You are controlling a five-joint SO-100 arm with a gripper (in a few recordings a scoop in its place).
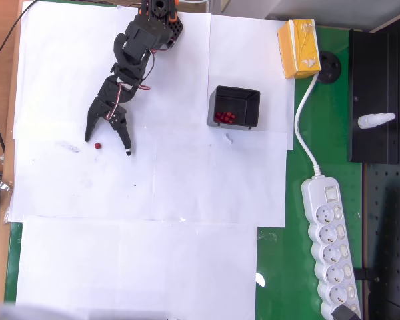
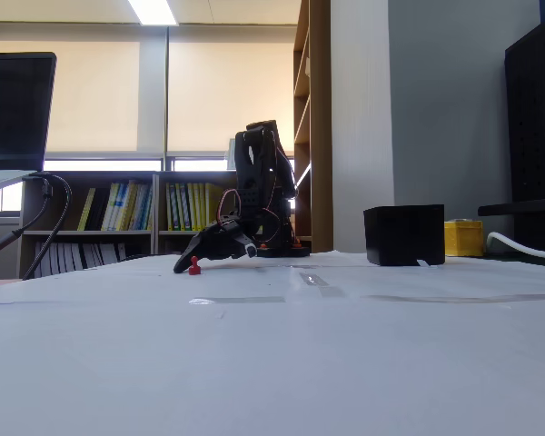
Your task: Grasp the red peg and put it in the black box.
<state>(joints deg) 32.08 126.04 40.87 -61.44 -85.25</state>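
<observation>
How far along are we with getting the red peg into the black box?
Done: the gripper has reached the red peg, open, its fingers either side of it in the overhead view. In hand: closing on the peg, which stands on the white paper, not gripped. Left: grasp, lift, carry right to the black box, which holds several red pegs, and release.

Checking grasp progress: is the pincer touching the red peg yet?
Apart. In the overhead view the red peg lies on white paper between the open fingers of the pincer, with paper visible on both sides of it.
</observation>
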